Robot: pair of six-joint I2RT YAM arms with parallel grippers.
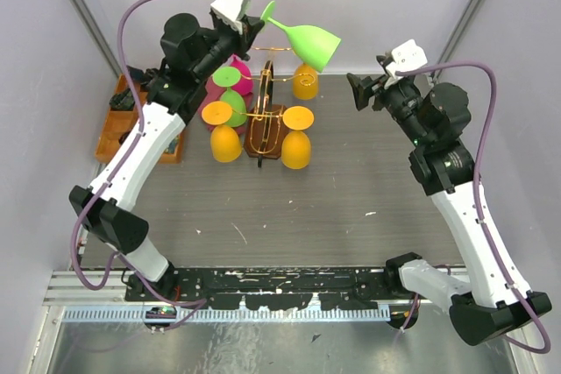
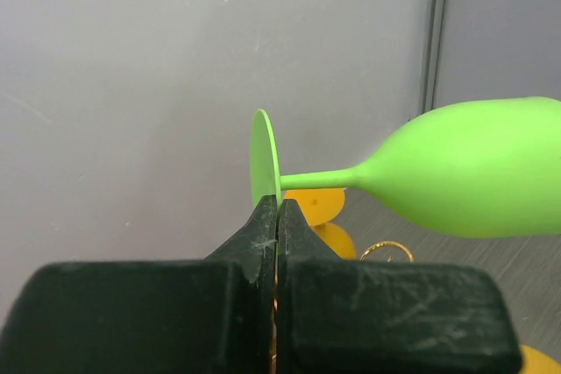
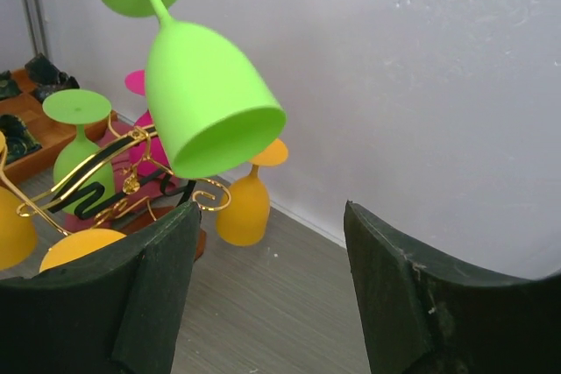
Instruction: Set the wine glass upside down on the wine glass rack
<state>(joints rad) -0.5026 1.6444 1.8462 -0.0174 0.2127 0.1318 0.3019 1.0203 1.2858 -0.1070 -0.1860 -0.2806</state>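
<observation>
A bright green wine glass [image 1: 311, 41] hangs in the air above the wine glass rack [image 1: 266, 116], lying nearly sideways with its bowl pointing right and slightly down. My left gripper [image 1: 260, 17] is shut on the rim of its round foot [image 2: 263, 159], and the stem and bowl [image 2: 473, 172] stretch to the right. My right gripper [image 1: 355, 92] stands open just right of the bowl, with nothing between its fingers. In the right wrist view the glass [image 3: 206, 98] floats above the rack's gold scrolls [image 3: 131, 177], mouth facing the camera.
Several upside-down goblets stand round the rack: orange ones [image 1: 225, 142] [image 1: 295, 148] [image 1: 305, 82], a pink one [image 1: 237, 83] and a green one [image 1: 232, 102]. An orange wooden tray [image 1: 118, 120] sits at the far left. Walls close in behind and at both sides.
</observation>
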